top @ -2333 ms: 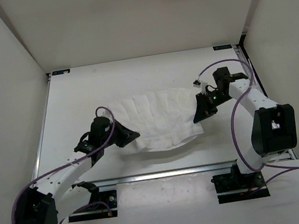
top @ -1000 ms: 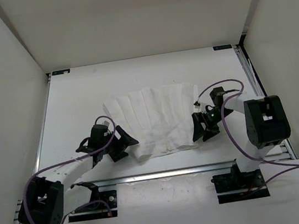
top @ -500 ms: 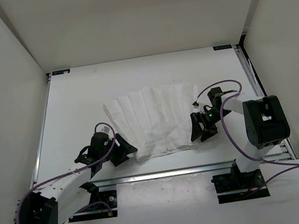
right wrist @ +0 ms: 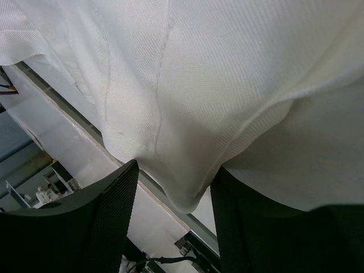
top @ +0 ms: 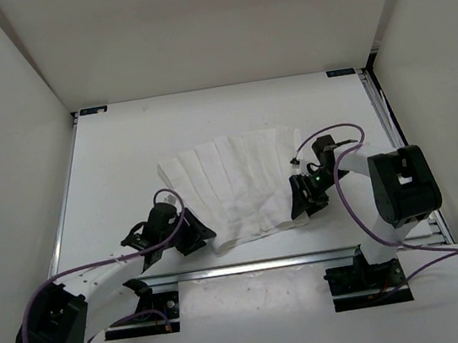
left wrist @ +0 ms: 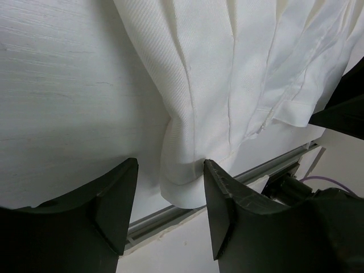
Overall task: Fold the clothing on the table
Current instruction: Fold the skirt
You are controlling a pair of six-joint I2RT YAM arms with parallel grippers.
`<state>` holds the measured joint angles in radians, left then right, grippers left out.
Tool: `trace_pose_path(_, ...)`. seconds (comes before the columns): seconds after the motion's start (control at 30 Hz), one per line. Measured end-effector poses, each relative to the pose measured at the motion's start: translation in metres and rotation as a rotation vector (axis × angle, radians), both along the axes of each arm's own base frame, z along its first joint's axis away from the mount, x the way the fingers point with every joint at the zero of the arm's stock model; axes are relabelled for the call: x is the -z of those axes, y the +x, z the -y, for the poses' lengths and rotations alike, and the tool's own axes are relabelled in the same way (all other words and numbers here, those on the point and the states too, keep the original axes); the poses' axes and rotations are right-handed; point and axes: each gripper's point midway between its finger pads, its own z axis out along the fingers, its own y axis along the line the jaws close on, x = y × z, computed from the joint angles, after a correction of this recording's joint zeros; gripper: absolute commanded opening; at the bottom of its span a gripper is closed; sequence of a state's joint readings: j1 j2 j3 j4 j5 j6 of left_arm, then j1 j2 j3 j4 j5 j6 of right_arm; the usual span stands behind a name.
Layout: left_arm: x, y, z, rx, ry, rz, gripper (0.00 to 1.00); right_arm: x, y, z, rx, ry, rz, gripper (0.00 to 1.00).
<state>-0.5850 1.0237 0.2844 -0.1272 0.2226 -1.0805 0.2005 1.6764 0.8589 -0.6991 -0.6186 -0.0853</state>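
The clothing (top: 239, 185), white and thin with parallel creases, lies spread on the table (top: 115, 153). My left gripper (top: 197, 232) sits low at its near left corner. In the left wrist view this gripper (left wrist: 170, 165) stands open around the rounded corner (left wrist: 182, 185); the right finger (left wrist: 224, 216) touches the cloth, the left finger (left wrist: 111, 207) stands clear of it. My right gripper (top: 301, 200) is at the near right corner. In the right wrist view it (right wrist: 176, 170) is open, with a sagging fold of clothing (right wrist: 187, 187) between the fingers.
A silver rail (top: 251, 265) runs along the table's near edge just behind both garment corners, with the arm bases (top: 367, 276) beyond it. White walls (top: 4, 152) enclose the table on the left, right and far sides. Purple cables (top: 349, 206) loop beside each arm.
Both pairs of jaws have opened around the garment's near corners. The left gripper moved nearer onto the left corner; the right gripper edged slightly left.
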Motion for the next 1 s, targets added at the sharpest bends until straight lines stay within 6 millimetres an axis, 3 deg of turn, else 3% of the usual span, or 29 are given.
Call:
trace_pose_path(0.2,-0.014,0.007,0.004,-0.012,-0.02,0.02,0.7,-0.002,0.001,0.005,0.028,0.005,-0.007,0.7)
trace_pose_path(0.4,-0.034,0.012,0.011,-0.02,-0.066,0.059,0.66,-0.003,0.002,0.009,0.043,-0.002,-0.004,0.7)
trace_pose_path(0.53,-0.034,0.009,0.013,-0.016,-0.072,0.047,0.6,-0.002,0.002,0.01,0.04,-0.011,-0.004,0.69)
trace_pose_path(0.87,-0.015,-0.004,0.02,0.036,-0.033,-0.024,0.57,-0.002,-0.002,0.011,0.03,-0.024,-0.013,0.67)
trace_pose_path(1.0,-0.018,-0.003,0.027,0.061,-0.025,-0.026,0.57,-0.001,-0.003,0.013,0.023,-0.033,-0.013,0.65)
